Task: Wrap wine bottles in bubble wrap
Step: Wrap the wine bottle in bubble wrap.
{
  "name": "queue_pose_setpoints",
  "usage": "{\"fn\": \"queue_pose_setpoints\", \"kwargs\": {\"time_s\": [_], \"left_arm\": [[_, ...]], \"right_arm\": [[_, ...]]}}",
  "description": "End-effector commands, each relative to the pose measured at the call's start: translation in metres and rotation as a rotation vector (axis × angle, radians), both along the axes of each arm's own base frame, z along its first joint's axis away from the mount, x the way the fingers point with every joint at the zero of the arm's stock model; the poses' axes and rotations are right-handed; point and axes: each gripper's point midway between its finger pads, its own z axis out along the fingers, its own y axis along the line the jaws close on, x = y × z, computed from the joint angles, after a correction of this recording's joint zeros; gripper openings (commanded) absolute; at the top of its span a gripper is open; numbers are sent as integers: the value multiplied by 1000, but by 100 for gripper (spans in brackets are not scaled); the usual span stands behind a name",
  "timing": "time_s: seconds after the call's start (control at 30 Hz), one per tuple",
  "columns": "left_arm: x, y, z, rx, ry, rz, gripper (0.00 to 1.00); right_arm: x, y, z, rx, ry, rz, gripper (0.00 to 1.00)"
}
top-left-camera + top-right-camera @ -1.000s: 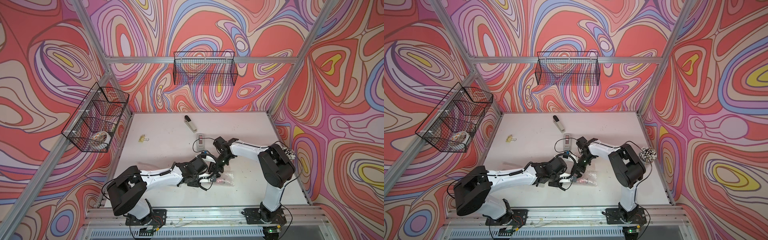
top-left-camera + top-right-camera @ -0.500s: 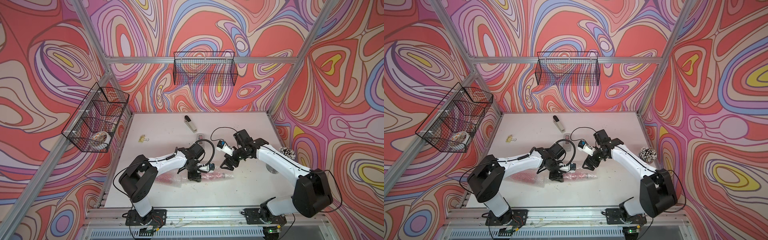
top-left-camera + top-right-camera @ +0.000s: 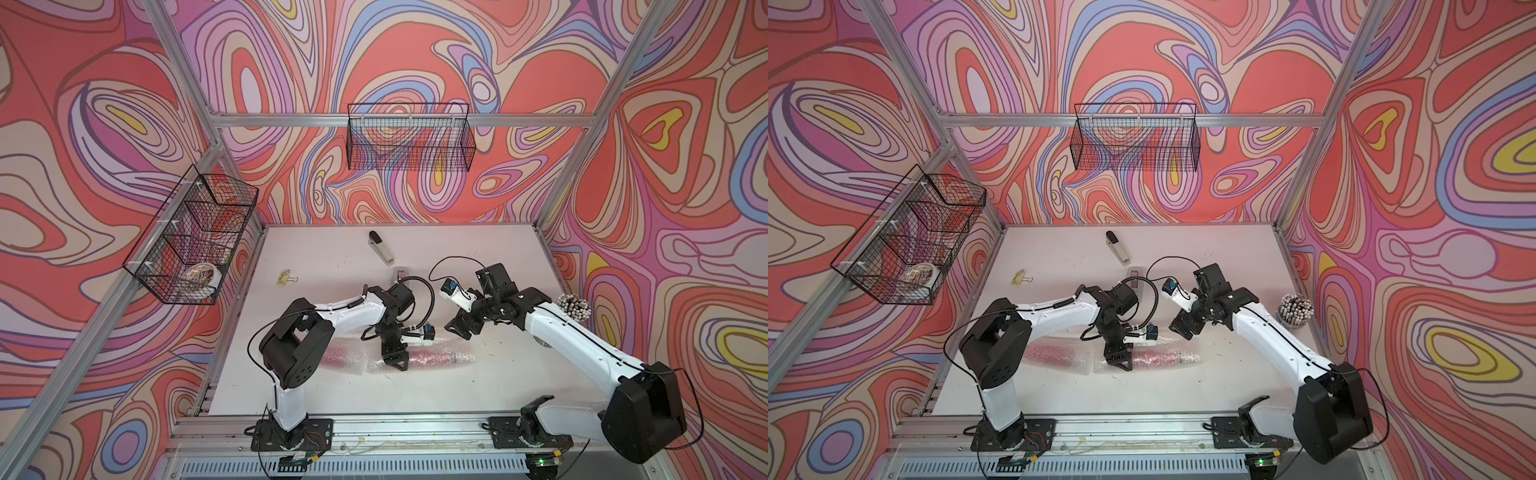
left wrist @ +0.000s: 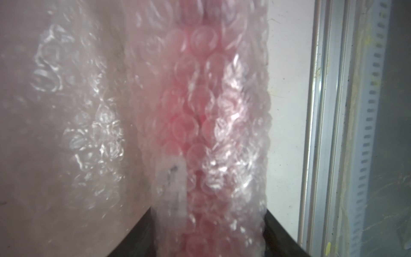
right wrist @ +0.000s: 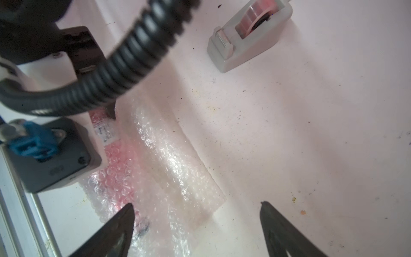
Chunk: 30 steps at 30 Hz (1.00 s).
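Swirl-patterned walls (image 3: 415,62) enclose a white desk (image 3: 478,266). Near its front two wine bottles (image 3: 432,358) lie end to end in bubble wrap (image 3: 1054,353). Left fingers (image 3: 395,359) straddle the roll nearer the right arm, grip unclear; right fingers (image 3: 459,328) hang wide apart nearby.

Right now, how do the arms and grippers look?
The left arm and right arm have white links and bulky black joints. The left gripper and right gripper are black, with pointed fingers. A ribbed black cable loops by the left wrist.
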Motion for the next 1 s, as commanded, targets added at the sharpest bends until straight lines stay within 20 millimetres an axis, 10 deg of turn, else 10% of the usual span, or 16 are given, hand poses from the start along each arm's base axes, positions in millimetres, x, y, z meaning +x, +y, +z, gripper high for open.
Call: {"fn": "queue_pose_setpoints", "kwargs": {"time_s": [0.0, 0.3, 0.7, 0.97], "left_arm": [[0, 0, 14, -32, -26, 4, 75], [6, 0, 33, -74, -91, 16, 99], [18, 2, 99, -160, -160, 257, 100], [91, 14, 152, -256, -222, 784, 100]], "right_arm": [[24, 3, 14, 44, -121, -58, 91], [64, 5, 31, 152, -237, -199, 93], [101, 33, 32, 352, -98, -340, 89], [135, 53, 20, 445, 27, -434, 81]]}}
